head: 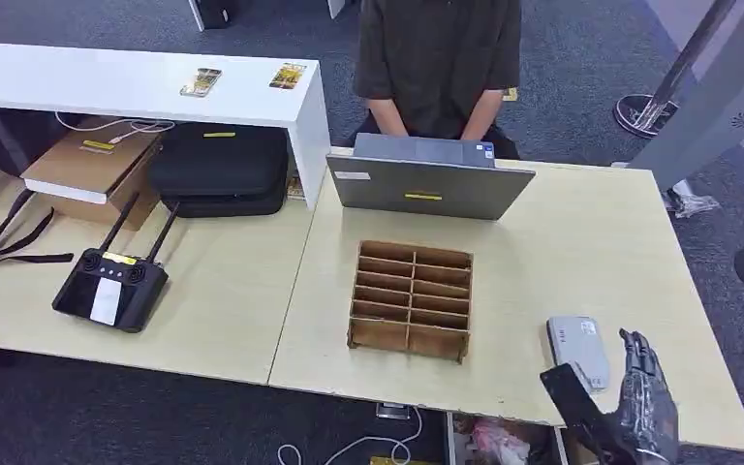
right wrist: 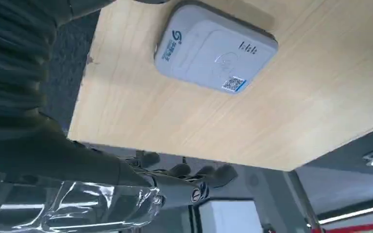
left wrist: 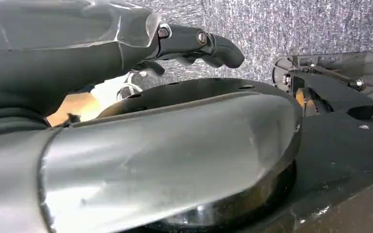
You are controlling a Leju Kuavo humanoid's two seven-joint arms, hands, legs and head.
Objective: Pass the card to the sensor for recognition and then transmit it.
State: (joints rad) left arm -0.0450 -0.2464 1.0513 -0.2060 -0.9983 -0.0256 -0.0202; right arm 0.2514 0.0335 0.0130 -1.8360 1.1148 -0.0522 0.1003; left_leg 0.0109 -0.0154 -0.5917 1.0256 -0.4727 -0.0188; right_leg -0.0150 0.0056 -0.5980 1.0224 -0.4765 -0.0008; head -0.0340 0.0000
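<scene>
The right hand (head: pixel 647 397) rises above the near right corner of the table (head: pixel 581 242), fingers (head: pixel 639 354) pointing up and away and held apart, nothing in its grasp; a dark flat part of the forearm juts toward the left just beside it. In the right wrist view the fingers (right wrist: pixel 199 174) are lightly curled past the table edge, empty. The sensor (head: pixel 577 349), a grey flat box, lies on the table just to the left of that hand, close to it but apart; its top (right wrist: pixel 215 46) carries a logo and a small code label. The left hand (left wrist: pixel 194 46) hangs low, its fingers stretched out over grey carpet and holding nothing. I cannot make out the card anywhere. Beyond the right hand and further left stands a wooden rack (head: pixel 410 298), its slots looking bare, and behind that a laptop (head: pixel 428 179) with a person (head: pixel 438 58) seated at it.
</scene>
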